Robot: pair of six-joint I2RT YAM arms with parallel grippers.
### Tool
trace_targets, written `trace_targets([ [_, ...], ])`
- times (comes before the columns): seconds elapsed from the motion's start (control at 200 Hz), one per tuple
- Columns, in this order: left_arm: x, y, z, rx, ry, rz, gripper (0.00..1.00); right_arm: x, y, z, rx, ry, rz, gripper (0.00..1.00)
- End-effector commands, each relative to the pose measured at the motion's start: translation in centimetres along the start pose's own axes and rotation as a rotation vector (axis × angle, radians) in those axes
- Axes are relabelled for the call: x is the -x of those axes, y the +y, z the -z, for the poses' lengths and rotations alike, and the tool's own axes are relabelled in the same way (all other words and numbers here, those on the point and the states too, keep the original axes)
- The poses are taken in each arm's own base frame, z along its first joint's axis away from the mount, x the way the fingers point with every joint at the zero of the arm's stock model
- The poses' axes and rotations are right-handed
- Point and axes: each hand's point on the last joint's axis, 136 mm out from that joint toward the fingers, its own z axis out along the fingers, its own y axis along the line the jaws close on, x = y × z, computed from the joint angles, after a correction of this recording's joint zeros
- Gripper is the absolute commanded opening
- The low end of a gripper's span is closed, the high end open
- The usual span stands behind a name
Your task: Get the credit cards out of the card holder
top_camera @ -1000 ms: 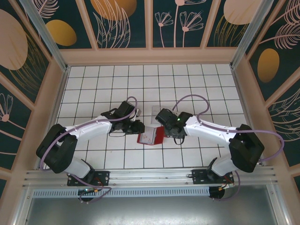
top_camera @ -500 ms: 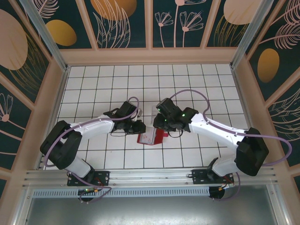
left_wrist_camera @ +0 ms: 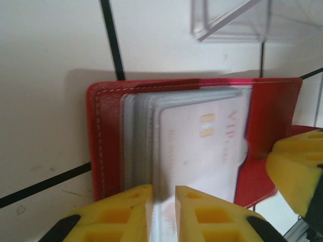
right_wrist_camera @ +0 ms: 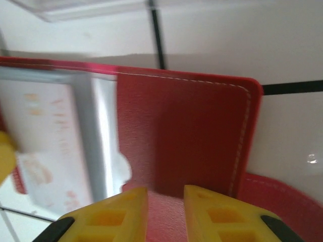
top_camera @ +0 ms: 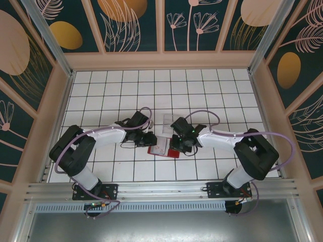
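A: Left gripper [left_wrist_camera: 163, 204], jaw state?

B: Nearly together, with a thin slot between the yellow fingers [left_wrist_camera: 126, 214]. A pale leaf from the card holder [left_wrist_camera: 107, 136] runs down into that slot, so the gripper is pinching it. That edge is blurred, so it is unclear whether the leaf is a card or its grey sleeve.

A: Right gripper [right_wrist_camera: 165, 207]?

B: Closed to a narrow gap as well, clamped on the near edge of the holder's red cover. In the right wrist view, stitched red material fills the space between its fingers.

A: Position of the card holder?

B: It lies open on the white tiled table [top_camera: 101, 91], near the middle. In the overhead view it sits between the two grippers. The red cover faces the tiles, and a stack of grey-blue pockets fans up from it.

A: Cards?

B: One pale credit card [left_wrist_camera: 202, 146] lies on top of the pocket stack, and gold "VIP" lettering is readable on it. It cannot be told how far it is tucked in.

A: Surroundings?

B: A clear plastic tray [left_wrist_camera: 237, 22] stands just beyond the holder, not touching it. In the left wrist view, one yellow finger of the right gripper shows at the lower right, over the red cover.
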Motion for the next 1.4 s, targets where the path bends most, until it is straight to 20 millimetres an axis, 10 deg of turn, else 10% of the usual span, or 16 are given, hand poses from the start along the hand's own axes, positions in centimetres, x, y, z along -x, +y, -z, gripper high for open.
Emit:
trace_targets([
  [0.0,-0.9,0.9,-0.7,0.019,0.024,0.008,0.21,0.3,-1.6,-1.2,-0.05,-0.018,-0.027,0.25],
  [0.365,0.1,0.1,0.4,0.027,-0.012,-0.009,0.22,3.7,0.6,3.7,-0.005,-0.138,-0.009,0.24],
  [0.706,0.5,-0.4,1.4,0.026,-0.037,-0.019,0.23,11.2,-2.9,8.1,-0.15,-0.302,-0.002,0.25],
  [1.391,0.5,-0.6,2.6,0.025,-0.073,-0.02,0.23,13.6,-0.8,4.2,-0.108,-0.204,0.152,0.21],
])
